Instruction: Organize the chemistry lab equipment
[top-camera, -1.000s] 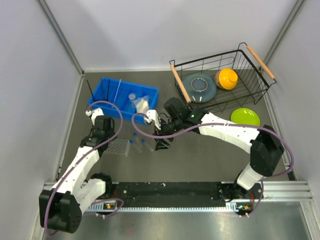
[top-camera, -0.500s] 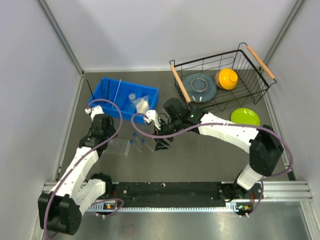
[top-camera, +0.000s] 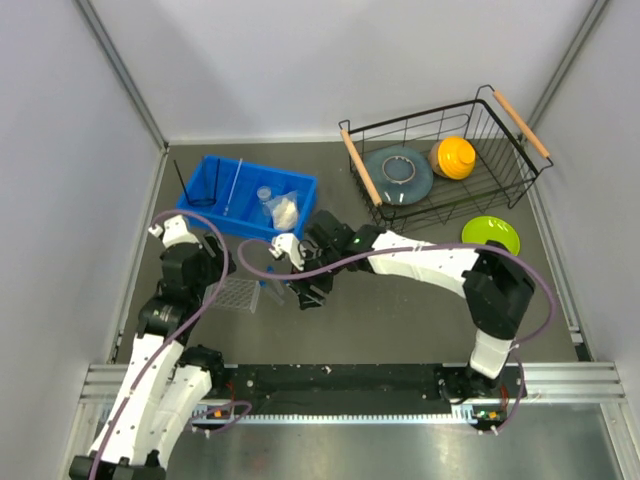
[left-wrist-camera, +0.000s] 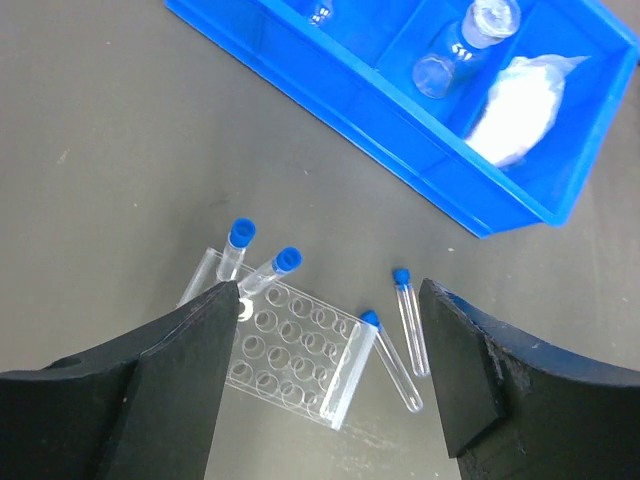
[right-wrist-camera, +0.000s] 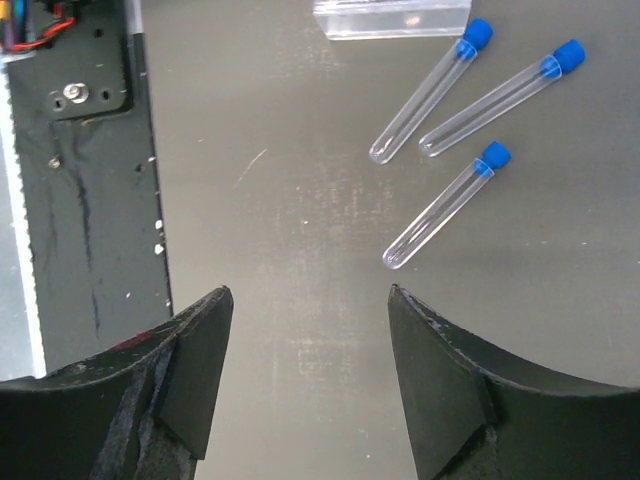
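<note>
Overhead, the grey table (top-camera: 400, 320) carries a black wire basket (top-camera: 361, 167) at far right and a blue bin (top-camera: 215, 165) at far left. Only this view takes in both, along with the black wire ring stand (top-camera: 185, 185) at the bin's left end and the thin glass rod (top-camera: 233, 180) lying in it.

Near the bin sits the clear plastic tube rack (top-camera: 237, 295), flat on the table with its rows of round holes showing in the left wrist view. That view looks down between the spread fingers of the left pincer (left-wrist-camera: 328, 300), which grips nothing. It shows four slim, clear, blue-capped test tubes (left-wrist-camera: 405, 320): two at the rack's corner with caps jutting past its edge, and two loose on the table just right of it. It also shows the crumpled white packet (left-wrist-camera: 520, 110) just beside the small clear cup (left-wrist-camera: 435, 72) in the bin.

The right pincer (right-wrist-camera: 308, 295) is likewise spread and empty above bare table. Its camera shows three loose tubes, one rack edge and the black base rail (right-wrist-camera: 80, 150).
</note>
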